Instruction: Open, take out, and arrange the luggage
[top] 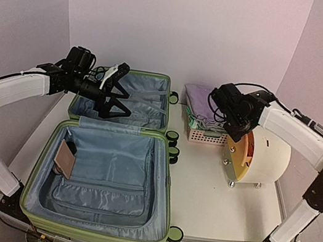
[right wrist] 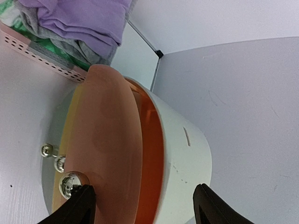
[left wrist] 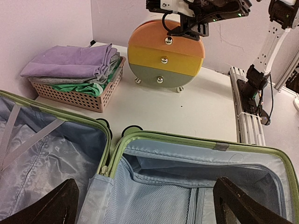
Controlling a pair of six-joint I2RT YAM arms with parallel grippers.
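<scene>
Left pincer (top: pixel 126 90) released above open luggage (top: pixel 102 173); right pincer (right wrist: pixel 144 191) spread, empty, at orange drawer (right wrist: pixel 107 140).

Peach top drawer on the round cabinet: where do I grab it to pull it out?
Pinch its round metal knob, coming straight at the drawer front. The face is smooth and curved; the knob is its only protrusion.

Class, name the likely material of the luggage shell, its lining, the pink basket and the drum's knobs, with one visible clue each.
Luggage shell: hard plastic, probably; smooth green rim.
Lining: glossy fabric; wrinkled.
Pink basket: moulded plastic; slotted walls.
Knobs: polished metal or chromed plastic; mirror-like.
</scene>
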